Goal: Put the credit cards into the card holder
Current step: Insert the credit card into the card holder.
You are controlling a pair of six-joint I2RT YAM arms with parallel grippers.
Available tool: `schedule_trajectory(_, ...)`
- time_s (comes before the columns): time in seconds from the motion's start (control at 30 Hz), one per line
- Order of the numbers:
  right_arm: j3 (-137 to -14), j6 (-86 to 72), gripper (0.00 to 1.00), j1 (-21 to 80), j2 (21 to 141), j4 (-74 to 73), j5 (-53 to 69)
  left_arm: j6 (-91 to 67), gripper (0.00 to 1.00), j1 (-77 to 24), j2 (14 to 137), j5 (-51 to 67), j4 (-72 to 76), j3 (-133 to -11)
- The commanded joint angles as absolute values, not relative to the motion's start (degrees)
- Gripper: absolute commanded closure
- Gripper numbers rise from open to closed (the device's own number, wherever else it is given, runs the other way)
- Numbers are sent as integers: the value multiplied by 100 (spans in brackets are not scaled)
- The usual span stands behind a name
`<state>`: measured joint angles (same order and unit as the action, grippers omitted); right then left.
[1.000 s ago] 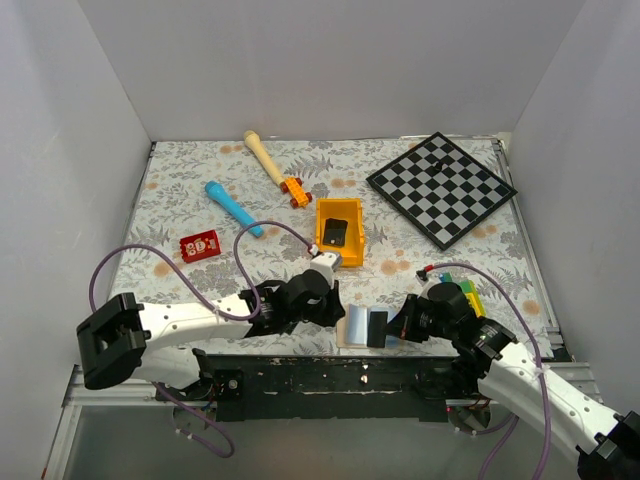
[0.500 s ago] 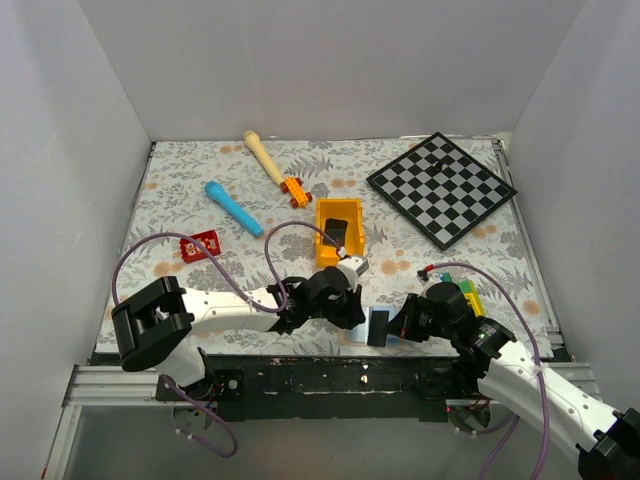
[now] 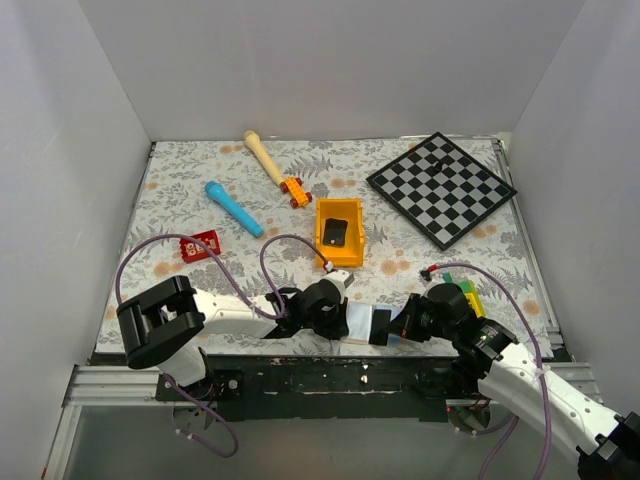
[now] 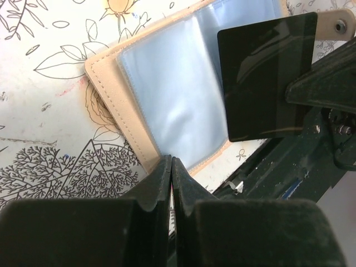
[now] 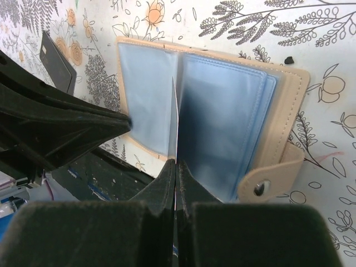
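Note:
The tan card holder (image 4: 114, 83) lies open on the floral cloth at the near edge, its pale blue pockets (image 5: 222, 128) facing up. My right gripper (image 5: 176, 162) is shut on a black credit card (image 4: 267, 78), held on edge over the holder's middle fold (image 3: 362, 322). From the right wrist, that card shows only as a thin upright line (image 5: 175, 117). My left gripper (image 4: 171, 161) is shut, its tips at the holder's near left border with nothing between them. A red credit card (image 3: 200, 245) lies far off to the left.
A yellow-orange bin (image 3: 339, 252) with a dark item in it stands just behind the holder. Further back are a blue stick (image 3: 233, 208), a wooden stick with an orange toy (image 3: 275, 168) and a chessboard (image 3: 441, 188). Green-yellow blocks (image 3: 470, 297) lie by the right arm.
My left arm has swung in from the left and come down at the holder's left flap. The right gripper has kept the black card over the holder.

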<state>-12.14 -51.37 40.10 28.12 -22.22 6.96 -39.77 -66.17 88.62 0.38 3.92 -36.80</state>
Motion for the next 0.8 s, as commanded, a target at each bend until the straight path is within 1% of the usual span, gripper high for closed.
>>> schedule_trajectory(0.0,-1230,-5211,99,3990,2708,-2268,510,-4087,100,-6609,9096,-26,571,-3648)
schedule_trajectory(0.2,-1485,-5361,99,3981,2759,-1978,335,-4122,100,-6609,9079,-26,571,-3577)
schedule_trajectory(0.37,-1556,-5493,99,3973,2909,-2021,27,-4122,100,-6609,9035,-35,545,-3533)
schedule_trajectory(0.67,-1301,-5766,99,3964,3015,-1977,61,-4140,100,-6609,9044,-26,554,-3516)
schedule_trajectory(0.77,-1178,-5844,99,3964,2945,-1960,245,-4105,100,-6609,9062,-26,536,-3551)
